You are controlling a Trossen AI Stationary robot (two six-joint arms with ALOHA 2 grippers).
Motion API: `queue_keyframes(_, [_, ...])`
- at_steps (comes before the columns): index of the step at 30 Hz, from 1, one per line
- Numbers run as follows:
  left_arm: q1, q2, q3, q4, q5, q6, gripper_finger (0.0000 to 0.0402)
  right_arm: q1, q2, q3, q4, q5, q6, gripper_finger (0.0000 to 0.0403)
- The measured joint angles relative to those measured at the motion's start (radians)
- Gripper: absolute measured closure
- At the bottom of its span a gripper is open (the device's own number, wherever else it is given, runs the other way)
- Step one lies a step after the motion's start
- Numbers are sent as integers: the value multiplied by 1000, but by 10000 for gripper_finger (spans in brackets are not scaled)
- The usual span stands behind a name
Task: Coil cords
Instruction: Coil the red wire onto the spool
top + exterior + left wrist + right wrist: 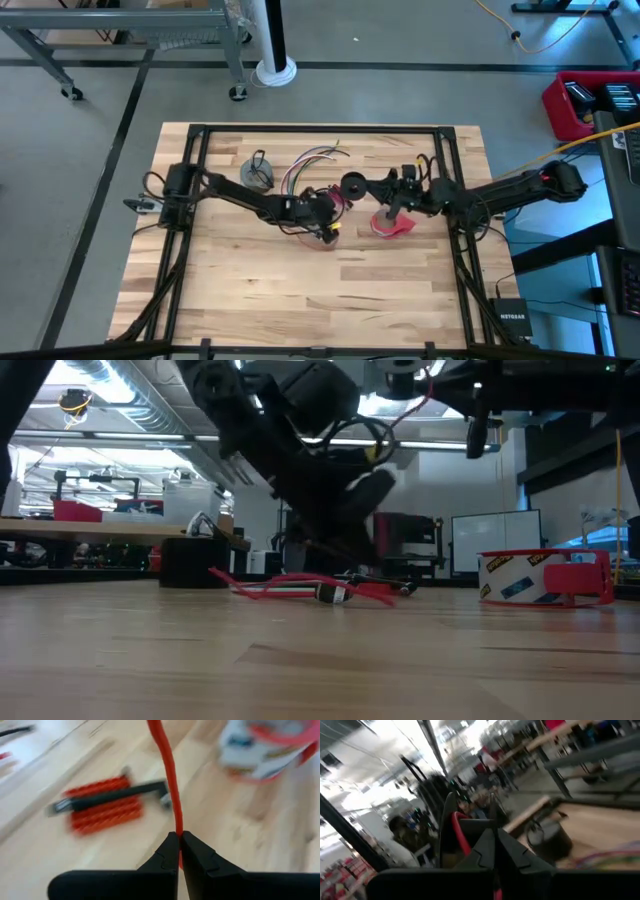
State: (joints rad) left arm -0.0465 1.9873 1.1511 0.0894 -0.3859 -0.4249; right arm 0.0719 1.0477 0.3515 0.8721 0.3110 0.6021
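A thin red cord (165, 765) runs up from my left gripper (179, 836), which is shut on it above the table's middle (326, 222). A small black-and-red coil (107, 802) lies flat on the wood under the gripper. My right gripper (495, 840) is raised and about level just right of the left one (350, 187). It is shut, with a red cord (460, 832) curving in at its fingers. The long bundle of coloured wires (315, 160) and the small grey coil (257, 172) lie on the table farther back. My left gripper pinches the red cord (178, 822) between its two fingertips, coming from the table's left and slanting down. The cord leaves the tips nearly straight, lifted off the table. My right gripper is shut with red cord (497, 894) showing between its fingers; the fingers hide the exact spot.
A red-and-white tape roll (392, 225) stands on the table right of the grippers, also seen in the low view (545, 575). Black frame rails (445, 160) run along the table's sides. Bare wood (300, 290) lies toward the near edge.
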Motion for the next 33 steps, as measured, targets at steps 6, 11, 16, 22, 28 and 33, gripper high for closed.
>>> queue_keyframes(6, [-6,-58,0,-201,-90,4,401,0,-79,-1,-195,-1,53,400])
queue_keyframes(11, [7,-62,0,-241,-135,5,401,1,-84,-1,-313,-9,108,400])
queue_keyframes(16, [39,-64,0,-260,-137,5,401,1,-84,-1,-434,-36,164,400])
queue_keyframes(22, [87,-80,0,-316,-76,5,401,1,-84,-1,-519,-108,206,400])
queue_keyframes(28, [140,-118,0,-321,195,0,402,1,-84,-2,-602,-114,260,400])
queue_keyframes(33, [182,-136,2,-317,414,-56,401,0,-84,-2,-641,-114,309,400])
